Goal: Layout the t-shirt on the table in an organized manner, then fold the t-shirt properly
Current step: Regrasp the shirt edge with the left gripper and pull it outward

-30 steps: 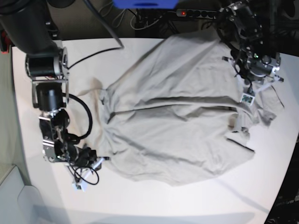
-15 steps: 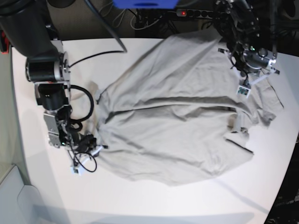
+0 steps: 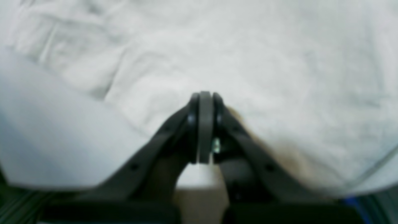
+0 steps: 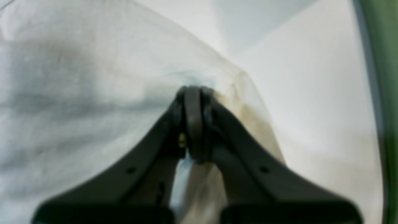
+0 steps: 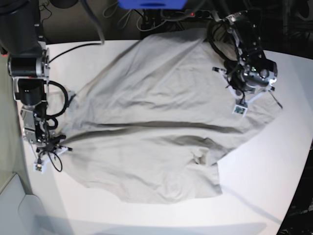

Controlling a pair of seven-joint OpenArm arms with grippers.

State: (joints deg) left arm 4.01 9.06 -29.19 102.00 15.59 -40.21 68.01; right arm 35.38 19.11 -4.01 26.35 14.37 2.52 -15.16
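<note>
The light grey-beige t-shirt (image 5: 156, 122) lies spread wide across the white table (image 5: 274, 161), with a long crease across its middle and a small fold near its lower right. My right gripper (image 5: 57, 147) is at the shirt's left edge. In the right wrist view it (image 4: 192, 91) is shut on a bunched edge of the t-shirt (image 4: 93, 93), with bare table (image 4: 311, 93) beyond. My left gripper (image 5: 239, 100) sits over the shirt's upper right part. The left wrist view shows it (image 3: 205, 95) shut, with the t-shirt (image 3: 248, 62) lying below its tips.
A power strip and cables (image 5: 195, 12) run behind the table's far edge, beside a blue object (image 5: 151, 4). A black cable (image 5: 73, 49) crosses the table's far left corner. Bare tabletop shows along the near edge and at the right.
Both grippers have moved left in the base view, the right one dragging the shirt with it. The shirt now lies wider and flatter, and its bunched right side has pulled out.
</note>
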